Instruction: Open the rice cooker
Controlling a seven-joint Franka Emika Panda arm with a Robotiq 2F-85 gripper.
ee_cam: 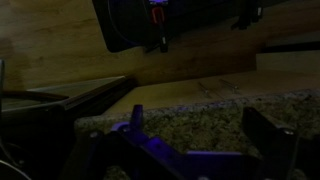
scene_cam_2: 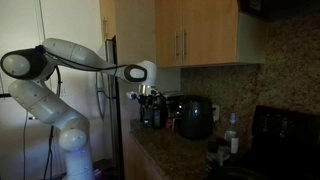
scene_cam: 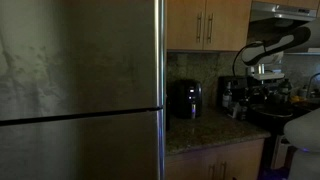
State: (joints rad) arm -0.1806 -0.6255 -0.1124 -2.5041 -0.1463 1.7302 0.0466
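The rice cooker is a small glossy black box with a rounded top. It stands on the granite counter against the backsplash and shows in both exterior views. My gripper hangs in the air above bare granite near the counter's front edge, well to the side of the cooker and higher than it. In the wrist view the two fingers are spread wide with only granite counter between them. The gripper is open and empty. I cannot make out the cooker in the wrist view.
A tall steel fridge fills one side. Dark bottles and jars crowd the counter beside the cooker. Wooden cabinets hang above. A dark stove sits past the counter. A dark unidentified object hangs at the wrist view's top.
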